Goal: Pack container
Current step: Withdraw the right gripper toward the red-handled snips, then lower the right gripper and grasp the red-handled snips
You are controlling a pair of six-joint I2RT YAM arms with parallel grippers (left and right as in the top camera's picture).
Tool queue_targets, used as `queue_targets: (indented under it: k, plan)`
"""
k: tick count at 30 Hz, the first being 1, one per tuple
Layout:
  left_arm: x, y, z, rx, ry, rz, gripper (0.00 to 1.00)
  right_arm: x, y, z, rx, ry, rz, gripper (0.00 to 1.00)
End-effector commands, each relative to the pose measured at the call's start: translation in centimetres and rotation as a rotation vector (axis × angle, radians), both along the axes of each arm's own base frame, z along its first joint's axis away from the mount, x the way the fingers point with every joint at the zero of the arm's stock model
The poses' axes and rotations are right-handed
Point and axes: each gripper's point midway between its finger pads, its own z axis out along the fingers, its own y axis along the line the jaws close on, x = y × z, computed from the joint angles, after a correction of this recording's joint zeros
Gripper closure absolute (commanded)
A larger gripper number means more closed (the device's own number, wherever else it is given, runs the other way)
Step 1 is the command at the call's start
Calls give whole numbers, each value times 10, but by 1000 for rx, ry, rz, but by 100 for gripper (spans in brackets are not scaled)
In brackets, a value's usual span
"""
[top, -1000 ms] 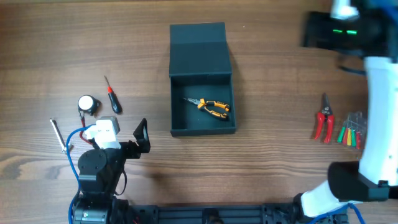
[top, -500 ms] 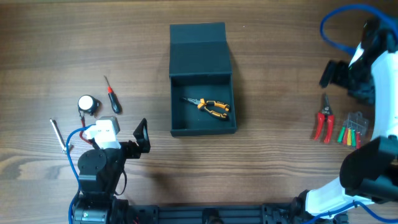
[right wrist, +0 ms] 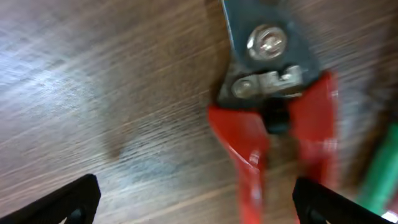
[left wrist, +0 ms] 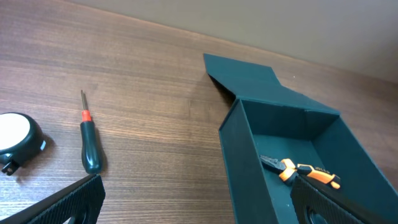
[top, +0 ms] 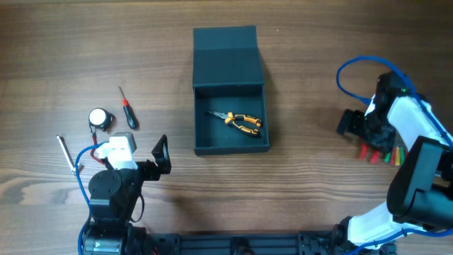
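The dark teal container (top: 231,148) stands open at the table's middle, its flap lid (top: 226,53) lying flat behind it. Pliers with orange handles (top: 241,122) lie inside it. In the left wrist view the container's near wall (left wrist: 249,162) and the pliers (left wrist: 305,173) show at the right. My left gripper (top: 163,156) (left wrist: 202,205) is open and empty, left of the container. At the right, my right gripper (top: 359,131) (right wrist: 199,205) hangs open just over red-handled shears (top: 368,150) (right wrist: 273,124), which lie on the wood between its fingers and are not gripped.
A red-and-black screwdriver (top: 127,110) (left wrist: 90,146), a round white tape measure (top: 100,119) (left wrist: 15,134) and a thin metal tool (top: 66,152) lie at the left. Green and red small screwdrivers (top: 395,154) lie right of the shears, partly under the right arm.
The right arm has swung from the far right back corner down and inward to just above the red shears. The left arm has not moved.
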Motion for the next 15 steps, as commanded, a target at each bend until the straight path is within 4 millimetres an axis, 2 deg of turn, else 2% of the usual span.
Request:
queue_targets:
  k: [1, 12, 15]
  plan:
    - [1, 2, 10, -11, -19, 14, 0, -6, 7, -15, 28, -5, 16, 0]
    - [0, 2, 5, -10, 1, 15, 0, 10, 11, -17, 41, -77, 35, 1]
    - [-1, 2, 4, -10, 6, 15, 0, 11, 11, -16, 40, -79, 35, 10]
